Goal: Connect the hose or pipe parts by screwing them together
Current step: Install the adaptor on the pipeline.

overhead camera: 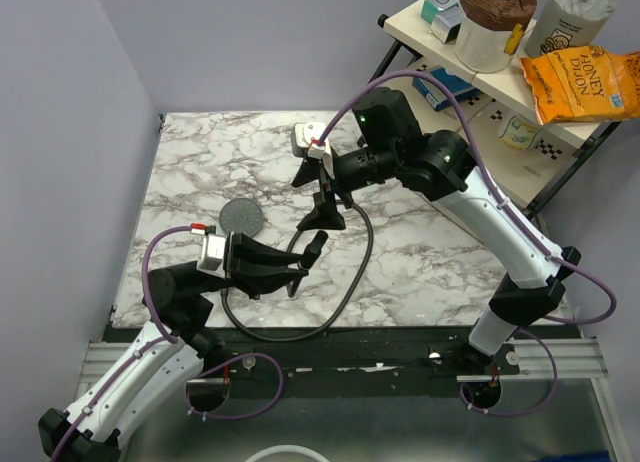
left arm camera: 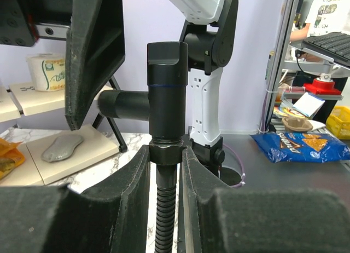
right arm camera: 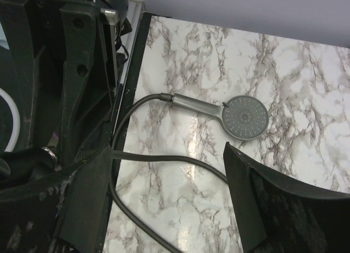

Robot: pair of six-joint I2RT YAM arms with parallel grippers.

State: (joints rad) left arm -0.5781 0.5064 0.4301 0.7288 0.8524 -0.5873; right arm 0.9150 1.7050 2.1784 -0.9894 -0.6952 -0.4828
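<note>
Black ribbed flexible hose (left arm camera: pixel 164 223): we see left gripper (left arm camera: pixel 165 149) clamped on its dark end nut (left arm camera: pixel 165 154), right gripper (right arm camera: pixel 169 203) open, empty.

I get bright, even overhead light. Soft, faint shadows on desk (overhead camera: pixel 200 182). Glare patch on marble, right wrist view. Left hand (left arm camera: pixel 165 160) near lens, slightly soft; background sharp.

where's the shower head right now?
Top view: the shower head lies face up on the marble table, left of centre, just beyond the left gripper. The hose runs from its handle end.
</note>
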